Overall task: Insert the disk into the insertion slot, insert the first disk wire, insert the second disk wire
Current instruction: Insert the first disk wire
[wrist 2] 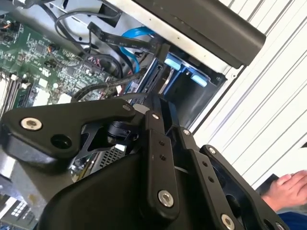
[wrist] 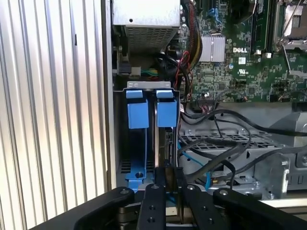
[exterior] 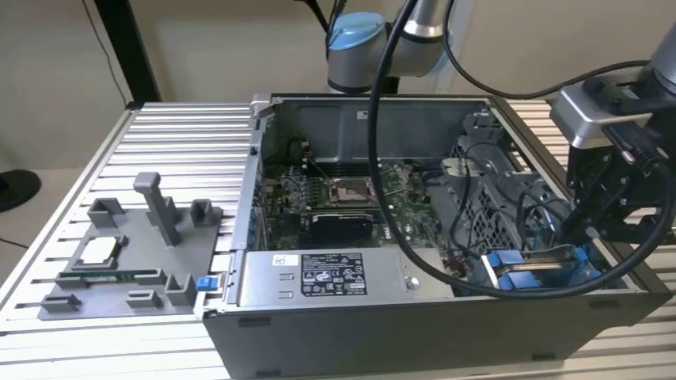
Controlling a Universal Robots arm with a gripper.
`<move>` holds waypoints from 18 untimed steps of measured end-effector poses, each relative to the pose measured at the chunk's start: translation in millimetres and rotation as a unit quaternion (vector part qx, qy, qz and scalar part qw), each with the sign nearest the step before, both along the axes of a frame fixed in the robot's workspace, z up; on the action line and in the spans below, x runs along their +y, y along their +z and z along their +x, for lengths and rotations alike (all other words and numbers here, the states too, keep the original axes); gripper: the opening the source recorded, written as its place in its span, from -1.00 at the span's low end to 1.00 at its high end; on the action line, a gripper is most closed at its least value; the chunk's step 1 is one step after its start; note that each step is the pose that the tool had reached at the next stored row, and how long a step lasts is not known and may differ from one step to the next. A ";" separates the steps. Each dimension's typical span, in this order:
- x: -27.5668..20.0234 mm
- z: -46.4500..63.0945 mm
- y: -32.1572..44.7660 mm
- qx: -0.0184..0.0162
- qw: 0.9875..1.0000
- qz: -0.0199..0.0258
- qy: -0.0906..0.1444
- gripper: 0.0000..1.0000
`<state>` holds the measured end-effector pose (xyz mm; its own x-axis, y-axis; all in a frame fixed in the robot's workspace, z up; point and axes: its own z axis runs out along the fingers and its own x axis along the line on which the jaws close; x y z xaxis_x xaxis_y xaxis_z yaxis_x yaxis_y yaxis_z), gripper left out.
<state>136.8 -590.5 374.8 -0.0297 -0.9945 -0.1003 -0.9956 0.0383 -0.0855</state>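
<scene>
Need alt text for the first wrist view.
Black gripper poised at a dark-grey rectangular drive bay with two bright blue plastic tabs, inside an open computer case. Green motherboard and black cables lie on one side, ribbed aluminium table on the other.

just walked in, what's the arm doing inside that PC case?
The gripper is down in a corner of the open computer case, its fingers shut on a disk wire at the end of the disk. The disk sits in the insertion slot, next to two blue tabs. Black cables lie loose over the neighbouring cage.
</scene>
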 end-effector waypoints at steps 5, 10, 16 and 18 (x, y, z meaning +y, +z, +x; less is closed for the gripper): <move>0.3 0.0 -6.6 -0.007 1.000 -0.001 -0.002 -1.00; 0.5 0.0 -15.6 -0.009 1.000 -0.002 -0.003 -1.00; 4.8 0.0 -22.4 -0.013 1.000 -0.002 -0.002 -1.00; 5.7 0.0 -24.6 -0.015 1.000 -0.002 -0.002 -1.00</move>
